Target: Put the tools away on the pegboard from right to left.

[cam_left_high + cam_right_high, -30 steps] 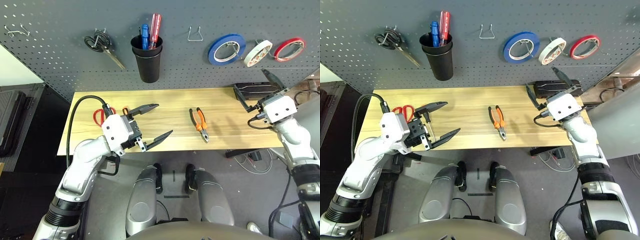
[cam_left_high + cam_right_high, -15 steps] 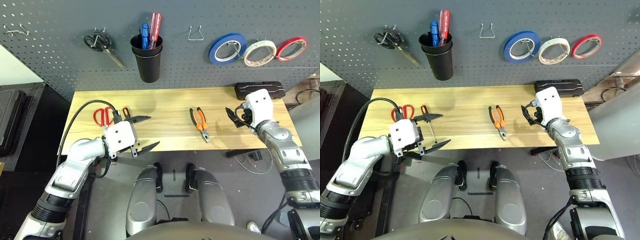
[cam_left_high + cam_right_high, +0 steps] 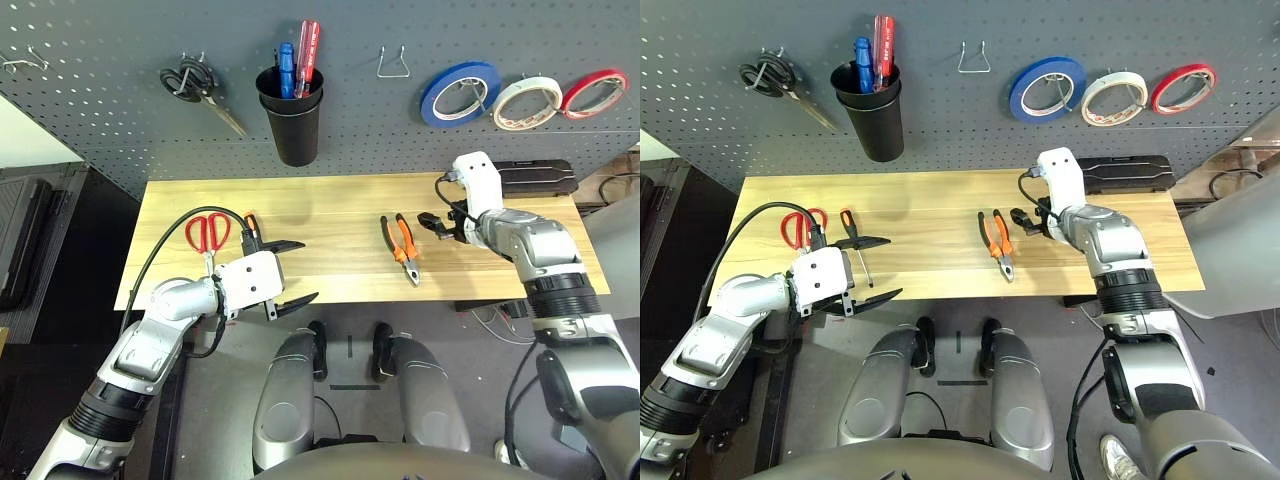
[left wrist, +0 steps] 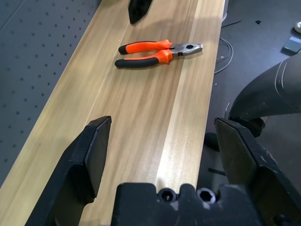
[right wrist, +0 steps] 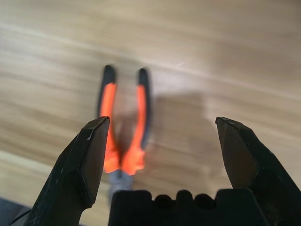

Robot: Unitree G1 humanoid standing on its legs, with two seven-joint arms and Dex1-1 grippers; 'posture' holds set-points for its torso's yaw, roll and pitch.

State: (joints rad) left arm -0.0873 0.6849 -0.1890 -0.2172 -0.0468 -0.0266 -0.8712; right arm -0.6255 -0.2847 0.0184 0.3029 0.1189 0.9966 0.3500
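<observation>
From here, the big dark pegboard rises behind the pliers, with the white tape roll already hung on it. The right gripper is just beside them, on the robot's right, jaws apart and empty, while the left gripper, also wide apart, sits well off to their left, near the red-handled scissors and the slim screwdriver.
</observation>
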